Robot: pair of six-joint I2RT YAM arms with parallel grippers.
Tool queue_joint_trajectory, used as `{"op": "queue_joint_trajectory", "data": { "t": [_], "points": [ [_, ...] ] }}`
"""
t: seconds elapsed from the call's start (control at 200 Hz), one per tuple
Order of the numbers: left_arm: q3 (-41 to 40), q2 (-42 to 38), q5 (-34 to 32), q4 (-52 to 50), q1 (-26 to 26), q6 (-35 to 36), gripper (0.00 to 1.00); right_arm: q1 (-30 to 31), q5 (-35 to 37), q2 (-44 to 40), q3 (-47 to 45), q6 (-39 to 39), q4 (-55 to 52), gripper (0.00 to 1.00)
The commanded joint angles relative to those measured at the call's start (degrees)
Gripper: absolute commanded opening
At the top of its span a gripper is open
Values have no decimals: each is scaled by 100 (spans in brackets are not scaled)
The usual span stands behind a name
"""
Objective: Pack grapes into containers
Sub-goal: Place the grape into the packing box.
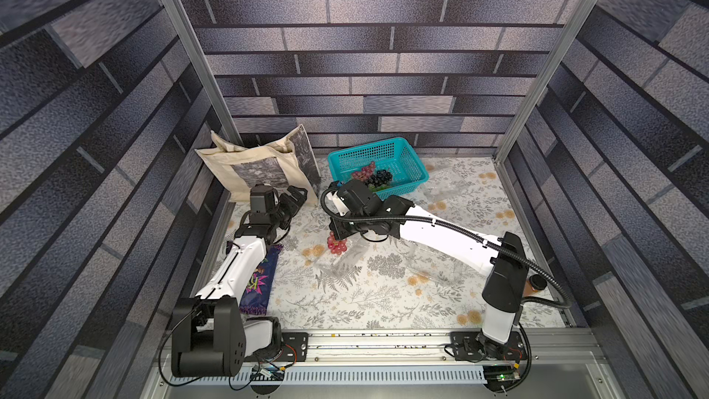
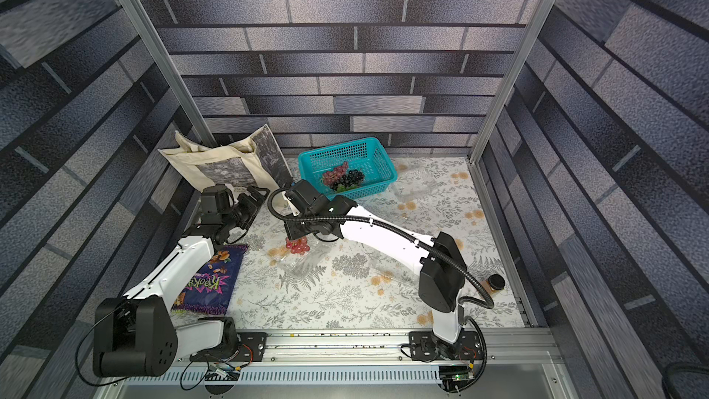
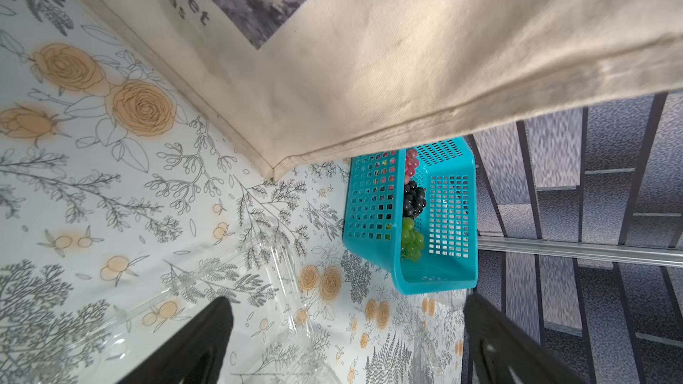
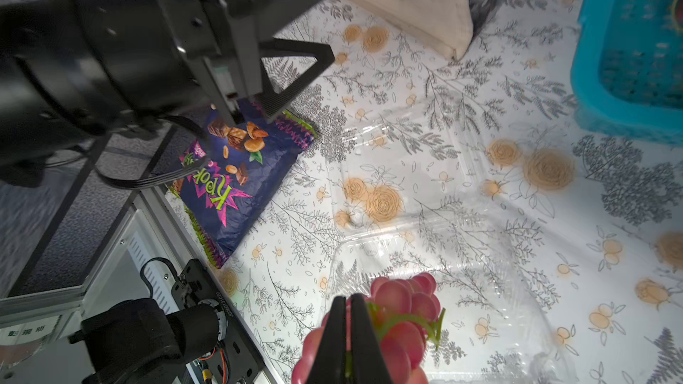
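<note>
Room: grey brick-print walls (image 1: 364, 51) all round.
Surface: floral tablecloth (image 1: 383, 301) under the teal basket (image 1: 368, 146).
Left gripper (image 3: 347, 308): jaws wide apart, empty, left of the basket.
Right gripper (image 4: 349, 302): clamped on the red grape bunch (image 4: 403, 301), over the clear clamshell (image 4: 462, 238), on the basket's near side.
Basket: more grapes (image 1: 371, 176) inside.

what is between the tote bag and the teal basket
Nothing: only a bare strip of floral tablecloth separates the tote bag from the teal basket, clearest in the left wrist view.
</note>
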Motion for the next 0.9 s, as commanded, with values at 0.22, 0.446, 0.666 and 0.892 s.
{"op": "queue_joint_trajectory", "data": {
  "t": [0.22,0.446,0.666,0.892],
  "points": [
    [-366,-301,19,-550,-393,339,100,-44,475,74,-897,203,88,0],
    [-455,-298,-131,-528,-790,374,100,-217,638,-22,-1503,523,160,0],
    [-529,-327,-244,-541,-988,414,100,-388,695,228,-1732,900,365,0],
    [-586,-430,-202,-532,-961,440,100,-605,784,816,-1282,1059,228,0]
  ]
}}
